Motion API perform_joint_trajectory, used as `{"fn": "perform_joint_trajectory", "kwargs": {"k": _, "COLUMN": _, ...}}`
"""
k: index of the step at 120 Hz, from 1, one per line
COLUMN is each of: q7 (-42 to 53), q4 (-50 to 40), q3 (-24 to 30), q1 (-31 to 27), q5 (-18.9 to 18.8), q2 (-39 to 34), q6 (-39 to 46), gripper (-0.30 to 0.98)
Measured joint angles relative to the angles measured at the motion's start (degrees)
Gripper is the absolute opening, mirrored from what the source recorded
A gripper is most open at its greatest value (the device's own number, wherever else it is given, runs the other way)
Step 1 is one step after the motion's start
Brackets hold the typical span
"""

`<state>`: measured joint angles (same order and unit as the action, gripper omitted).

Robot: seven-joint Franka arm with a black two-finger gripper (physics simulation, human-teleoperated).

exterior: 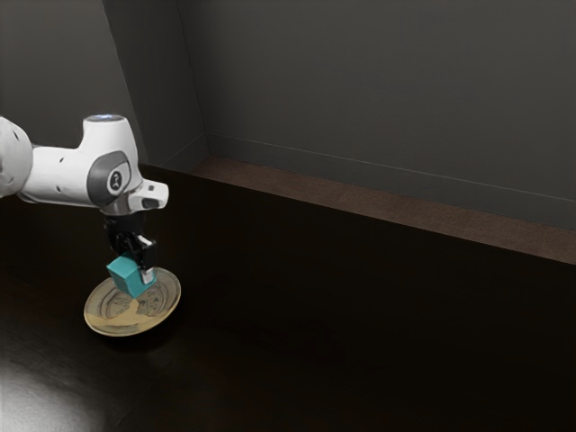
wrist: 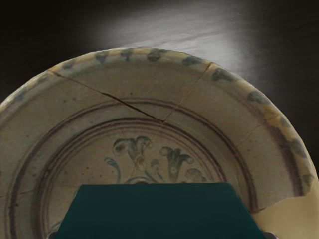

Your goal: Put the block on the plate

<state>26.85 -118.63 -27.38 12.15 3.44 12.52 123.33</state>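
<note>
I am holding the teal block (exterior: 126, 274) in my gripper (exterior: 137, 270), the fingers (exterior: 148, 275) pressing together on two opposite sides of it. It is hanging over the plate (exterior: 99, 315), inside the rim as far as I am seeing, though I cannot tell how much gap is left beneath it. The plate is lying on the dark surface (exterior: 360, 324), well apart from the far edge and toward the exterior view's left. In the wrist view the block is covering part of the painted flowers (wrist: 154, 162), while crack lines (wrist: 129, 107) are running in from the rim.

I am judging the block light and stiff, its flat faces giving a sure hold, perhaps a little slippery if I am gripping too near a corner; holding it across the middle of those faces is seeming right. The plate is looking hard and fragile, so I am reckoning on a slow, straight lowering to its middle, the block's base meeting it flat, before I am easing my grip and lifting clear
</note>
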Motion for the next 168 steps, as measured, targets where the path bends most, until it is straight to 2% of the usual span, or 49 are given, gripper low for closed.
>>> {"fn": "perform_joint_trajectory", "kwargs": {"k": 42, "q7": 0.5, "q4": 0.0, "q3": -0.5, "q1": -0.1, "q5": 1.2, "q2": 4.9, "q6": 2.7, "gripper": 0.41}}
{"fn": "perform_joint_trajectory", "kwargs": {"k": 68, "q7": 1.3, "q4": 0.0, "q3": -0.6, "q1": 0.0, "q5": 1.9, "q2": 5.0, "q6": 3.2, "gripper": 0.57}}
{"fn": "perform_joint_trajectory", "kwargs": {"k": 90, "q7": 1.7, "q4": 2.3, "q3": -2.5, "q1": 0.1, "q5": 1.8, "q2": 2.7, "q6": 1.2, "gripper": 0.64}}
{"fn": "perform_joint_trajectory", "kwargs": {"k": 120, "q7": 2.0, "q4": 7.7, "q3": -2.3, "q1": 0.3, "q5": 1.9, "q2": -1.6, "q6": -5.7, "gripper": 0.67}}
{"fn": "perform_joint_trajectory", "kwargs": {"k": 168, "q7": -0.8, "q4": 28.6, "q3": 4.0, "q1": 1.4, "q5": 1.6, "q2": -1.6, "q6": -25.1, "gripper": 0.68}}
